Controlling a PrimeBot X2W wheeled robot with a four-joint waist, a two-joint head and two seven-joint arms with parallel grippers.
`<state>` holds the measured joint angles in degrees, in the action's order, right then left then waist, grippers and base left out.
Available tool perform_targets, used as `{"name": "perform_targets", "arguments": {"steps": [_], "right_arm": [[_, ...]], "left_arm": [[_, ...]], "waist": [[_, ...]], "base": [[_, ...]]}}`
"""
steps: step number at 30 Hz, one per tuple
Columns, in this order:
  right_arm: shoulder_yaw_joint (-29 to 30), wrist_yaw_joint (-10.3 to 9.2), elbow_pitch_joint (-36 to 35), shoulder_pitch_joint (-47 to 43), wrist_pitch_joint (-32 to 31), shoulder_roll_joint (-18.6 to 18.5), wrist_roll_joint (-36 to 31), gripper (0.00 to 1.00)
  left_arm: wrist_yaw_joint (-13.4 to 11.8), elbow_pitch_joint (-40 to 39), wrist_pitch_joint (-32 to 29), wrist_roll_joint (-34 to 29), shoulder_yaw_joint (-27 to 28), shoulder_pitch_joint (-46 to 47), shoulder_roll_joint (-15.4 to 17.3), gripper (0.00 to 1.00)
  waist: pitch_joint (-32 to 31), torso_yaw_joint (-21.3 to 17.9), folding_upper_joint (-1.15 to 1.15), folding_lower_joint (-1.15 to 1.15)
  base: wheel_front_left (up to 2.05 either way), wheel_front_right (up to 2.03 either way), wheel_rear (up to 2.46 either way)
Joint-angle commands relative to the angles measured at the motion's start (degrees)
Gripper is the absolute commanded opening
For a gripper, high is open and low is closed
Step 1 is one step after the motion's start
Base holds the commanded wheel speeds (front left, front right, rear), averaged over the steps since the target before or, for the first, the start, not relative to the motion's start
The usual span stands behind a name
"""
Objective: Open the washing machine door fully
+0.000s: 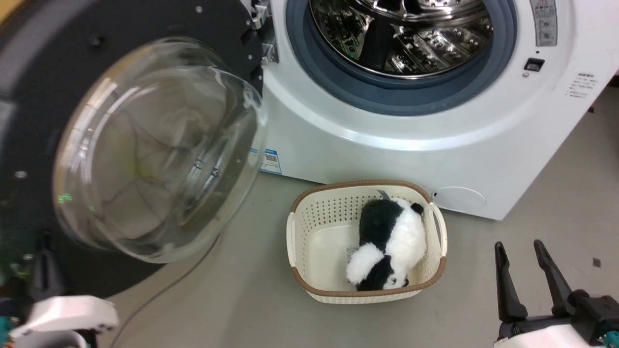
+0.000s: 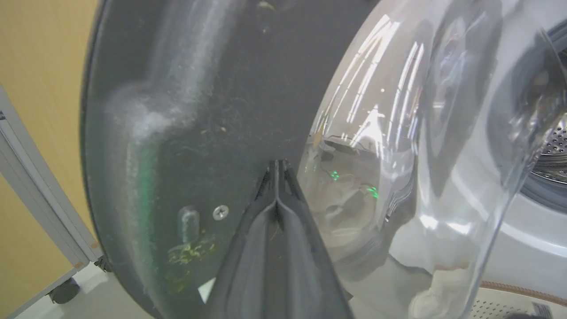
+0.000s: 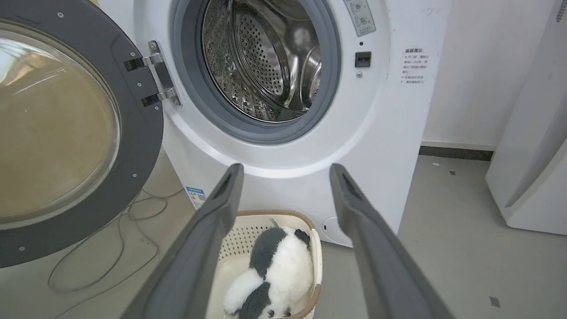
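The washing machine door (image 1: 159, 145) stands swung out to the left on its hinge, its clear glass bowl bulging toward me and its matte black inner ring (image 3: 141, 133) facing the room. The white washing machine (image 1: 425, 121) shows its open steel drum (image 3: 266, 66) inside a grey rubber ring. My left gripper (image 2: 277, 166) is shut, its tips close against the door's black inner ring (image 2: 212, 110) beside the glass bowl (image 2: 398, 155), holding nothing. My right gripper (image 1: 520, 246) is open at the lower right, away from the machine, above the floor beside the basket.
A cream basket (image 1: 309, 232) with a black-and-white plush toy (image 1: 387, 241) sits on the floor before the machine. A grey cable (image 3: 110, 248) trails under the door. A white appliance (image 3: 531, 133) stands at the right, a wooden panel (image 2: 40, 110) at the left.
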<state>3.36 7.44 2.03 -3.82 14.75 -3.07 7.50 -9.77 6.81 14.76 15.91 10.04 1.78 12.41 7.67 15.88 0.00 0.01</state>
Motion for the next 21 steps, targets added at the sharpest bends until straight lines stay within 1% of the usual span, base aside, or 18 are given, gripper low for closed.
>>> {"name": "perform_targets", "arguments": {"steps": [1,4,12,17,21], "right_arm": [[0.05,0.05,0.11,1.52,0.25,0.19,-0.59,1.0],[0.01,0.05,0.18,1.98,0.25,0.19,-0.8,1.0],[0.22,0.05,-0.2,3.34,0.25,0.19,-1.33,1.0],[0.42,0.05,0.44,3.72,0.25,0.19,-1.43,1.0],[0.13,0.05,0.53,4.33,0.25,0.19,-1.61,1.0]], "left_arm": [[0.34,1.14,0.24,0.35,1.91,2.19,0.82,0.0],[1.23,4.4,0.24,0.89,4.73,4.85,1.34,0.0],[4.26,15.47,0.24,2.43,11.97,12.12,4.16,0.0],[6.24,19.79,0.24,2.21,15.95,15.45,5.7,0.0],[8.21,22.25,0.24,1.35,17.87,17.56,6.47,0.0]], "waist": [[0.75,-0.7,0.0,-0.01],[1.48,-1.31,0.0,-0.01],[3.47,-2.63,0.0,-0.01],[4.15,-3.31,0.0,-0.01],[4.35,-3.88,0.0,-0.01]], "base": [[0.0,0.0,0.0],[0.0,0.0,0.0],[0.0,0.0,0.0],[0.0,0.0,0.0],[0.0,0.0,0.0]]}}
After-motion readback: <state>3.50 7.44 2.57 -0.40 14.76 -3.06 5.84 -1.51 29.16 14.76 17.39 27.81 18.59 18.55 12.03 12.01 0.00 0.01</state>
